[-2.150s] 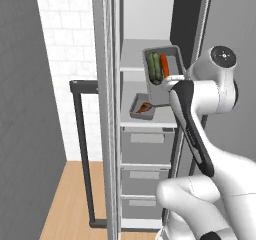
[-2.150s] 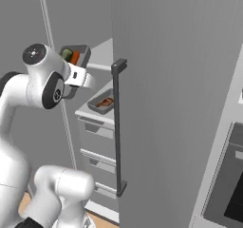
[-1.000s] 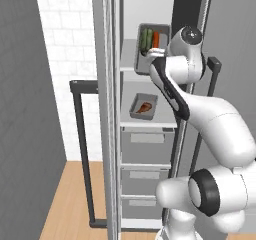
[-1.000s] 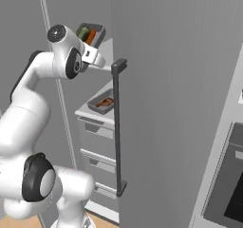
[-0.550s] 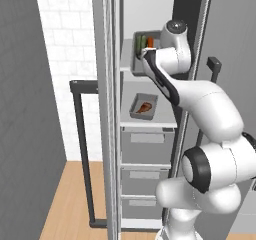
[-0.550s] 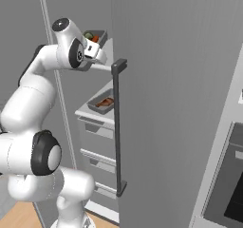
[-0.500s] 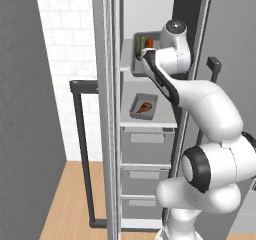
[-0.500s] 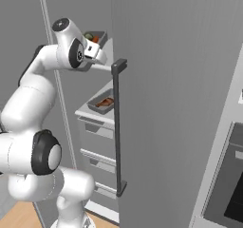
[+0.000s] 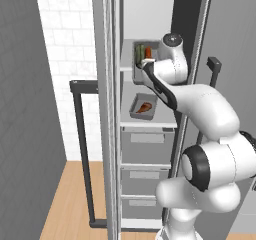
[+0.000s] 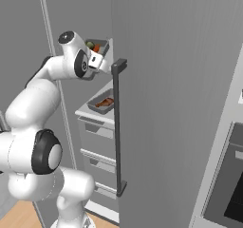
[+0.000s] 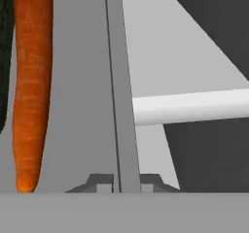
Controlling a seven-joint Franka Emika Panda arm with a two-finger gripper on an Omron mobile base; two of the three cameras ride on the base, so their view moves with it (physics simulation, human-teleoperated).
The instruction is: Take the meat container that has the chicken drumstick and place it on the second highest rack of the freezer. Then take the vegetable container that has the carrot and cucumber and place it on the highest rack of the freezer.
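The arm has moved the vegetable container [image 9: 145, 54] from in front of the freezer to the highest rack [image 9: 128, 66], at the upper centre of the left base view. The container now sits at rack level, only partly inside the freezer [image 9: 150, 134]. In the hand view, the pincer [image 11: 122, 181] is closed on the container's side wall, one finger tip on each side of the rim. The carrot [image 11: 30, 86] lies lengthwise in the tray at the left of that frame, with the dark edge of the cucumber [image 11: 4, 57] at the far left.

Judgement: the second placement is nearly complete. The remaining action is to move the container further in onto the rack, then release the wall and retract the arm without dragging the tray.

The meat container [image 9: 144, 107] rests on the second highest rack [image 9: 165, 116], at the centre of the left base view, with the chicken drumstick [image 9: 144, 108] inside it. This first placement appears complete.

Both racks are flat, pale grey and level. Three stacked drawers [image 9: 147, 179] occupy the lower half of the cabinet. The open door [image 10: 175, 103] with its dark bar handle [image 10: 118, 127] stands at the right of the right base view. A white brick wall [image 9: 65, 34] shows at the upper left of the left base view, and a wooden floor [image 9: 75, 204] at the lower left.
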